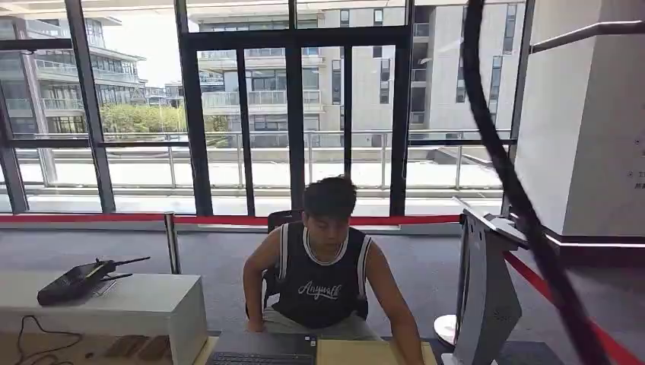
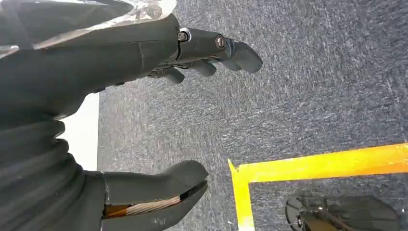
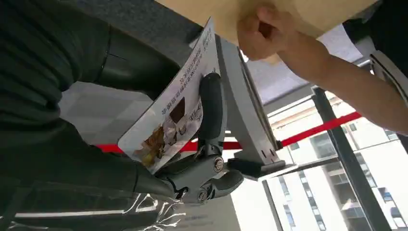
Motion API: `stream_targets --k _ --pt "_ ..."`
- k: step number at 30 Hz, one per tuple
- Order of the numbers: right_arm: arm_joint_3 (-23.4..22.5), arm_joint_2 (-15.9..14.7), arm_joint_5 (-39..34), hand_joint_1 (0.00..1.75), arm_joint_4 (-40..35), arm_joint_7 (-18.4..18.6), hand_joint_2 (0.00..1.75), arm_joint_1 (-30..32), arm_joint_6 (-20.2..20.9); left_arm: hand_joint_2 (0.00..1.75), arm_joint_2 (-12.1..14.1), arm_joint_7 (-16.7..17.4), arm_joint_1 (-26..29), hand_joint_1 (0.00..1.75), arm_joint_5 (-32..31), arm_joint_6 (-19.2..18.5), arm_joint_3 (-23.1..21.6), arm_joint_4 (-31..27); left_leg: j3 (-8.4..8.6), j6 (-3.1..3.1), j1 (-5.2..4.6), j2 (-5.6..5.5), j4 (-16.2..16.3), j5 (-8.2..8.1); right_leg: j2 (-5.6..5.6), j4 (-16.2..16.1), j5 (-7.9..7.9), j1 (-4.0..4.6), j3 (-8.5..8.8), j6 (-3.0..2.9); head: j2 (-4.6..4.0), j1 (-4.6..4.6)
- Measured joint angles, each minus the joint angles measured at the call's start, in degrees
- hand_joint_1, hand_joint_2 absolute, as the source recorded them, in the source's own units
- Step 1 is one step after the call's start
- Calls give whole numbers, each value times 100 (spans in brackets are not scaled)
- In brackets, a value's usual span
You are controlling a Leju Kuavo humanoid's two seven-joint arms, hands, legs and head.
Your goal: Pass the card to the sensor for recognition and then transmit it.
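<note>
My right hand [image 3: 192,144] holds a printed white card [image 3: 175,103], pinched between the thumb and a dark finger lying across its face. The card stands right beside the grey sensor stand [image 3: 248,120], close to its slanted panel; whether they touch I cannot tell. In the head view the same sensor stand [image 1: 487,293] rises at the table's right end. My left hand [image 2: 159,125] hangs over the carpet with thumb and fingers apart and nothing between them.
A person in a dark sleeveless shirt [image 1: 323,281] sits across the table [image 1: 357,351], one hand [image 3: 262,31] on a tan surface near the sensor. A laptop [image 1: 262,351] lies before them. White bench with a black device [image 1: 80,280] at left. Yellow floor tape [image 2: 317,166].
</note>
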Motion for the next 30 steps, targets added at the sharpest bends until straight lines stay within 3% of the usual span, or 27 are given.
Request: stream_targets --k 8,12,23,30 --pt "-151 -290 -427 175 103 -20 175 553 -59 175 0 -2 6 0 4 22 0 0 -1 0 0 0 0 0 0 0 0 0 -1 0 0 2" --pt "-162 -358 -444 175 195 13 175 656 114 175 0 42 4 0 17 48 0 0 -1 0 0 1 -1 0 0 0 0 0 -1 0 0 0" --pt "-107 -339 -416 175 577 42 175 706 529 175 0 57 1 0 2 87 0 0 -2 0 0 1 -1 0 0 1 0 0 -1 0 0 2" --pt "-48 -288 -418 175 813 48 175 713 562 175 0 4 -1 0 -26 50 0 0 -2 0 0 1 -1 0 0 1 0 0 -1 1 0 2"
